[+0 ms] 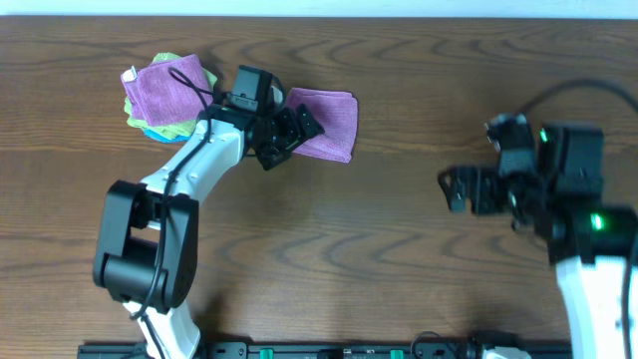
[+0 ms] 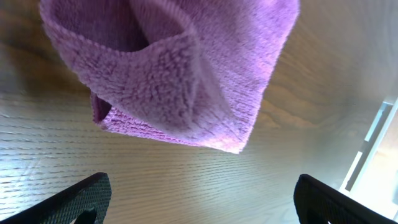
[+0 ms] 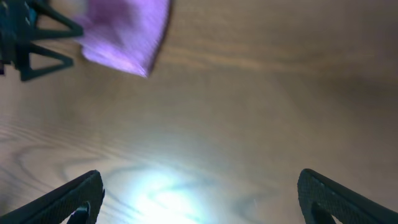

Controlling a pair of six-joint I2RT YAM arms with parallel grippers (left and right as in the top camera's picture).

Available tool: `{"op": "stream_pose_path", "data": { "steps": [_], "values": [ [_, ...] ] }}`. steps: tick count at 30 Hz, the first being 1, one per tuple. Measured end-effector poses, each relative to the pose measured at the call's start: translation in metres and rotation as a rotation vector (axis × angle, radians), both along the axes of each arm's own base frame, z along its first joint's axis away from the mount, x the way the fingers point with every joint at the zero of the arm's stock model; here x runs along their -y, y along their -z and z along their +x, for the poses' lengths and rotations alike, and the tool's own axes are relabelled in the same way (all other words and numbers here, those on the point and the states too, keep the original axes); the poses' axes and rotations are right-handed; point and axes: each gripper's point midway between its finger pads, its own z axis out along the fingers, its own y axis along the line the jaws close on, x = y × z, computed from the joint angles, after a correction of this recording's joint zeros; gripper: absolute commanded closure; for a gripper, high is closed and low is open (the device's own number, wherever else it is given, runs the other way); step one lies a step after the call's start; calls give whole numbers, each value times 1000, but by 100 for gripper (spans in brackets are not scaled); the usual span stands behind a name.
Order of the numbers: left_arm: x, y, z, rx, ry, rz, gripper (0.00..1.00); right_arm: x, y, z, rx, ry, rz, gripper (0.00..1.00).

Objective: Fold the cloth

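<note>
The purple cloth (image 1: 331, 122) is lying folded, far and left, just beside the left gripper (image 2: 200, 196), which is standing wide open. The right gripper (image 3: 199, 196) is hanging open too. I think lining up the edges matters most

We see a wooden table (image 1: 399, 269) bearing a purple cloth (image 1: 334, 122) and a cloth pile (image 1: 164, 92) along its far edge, left of centre.

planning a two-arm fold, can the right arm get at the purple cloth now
Probably yes: nothing lies on the table between the right hand and the purple cloth, though the left hand sits at its far side.
</note>
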Motion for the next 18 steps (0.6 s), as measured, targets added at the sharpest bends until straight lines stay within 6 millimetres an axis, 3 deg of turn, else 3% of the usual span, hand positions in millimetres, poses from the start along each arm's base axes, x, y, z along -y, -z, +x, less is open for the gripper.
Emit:
{"op": "stream_pose_path", "data": {
  "steps": [6, 9, 14, 18],
  "values": [
    [2, 28, -4, -79, -26, 13, 5, 14, 24, -53, 37, 99, 17, 1],
    [-1, 36, -3, -101, -50, 27, 5, 13, 22, -69, 105, 138, 40, 1],
    [-2, 35, 7, -71, -94, 33, 5, 13, 8, -82, 194, 211, 92, 1],
    [-4, 34, 15, -53, -127, 37, 4, 13, 8, -83, 191, 234, 111, 1]
  ]
}}
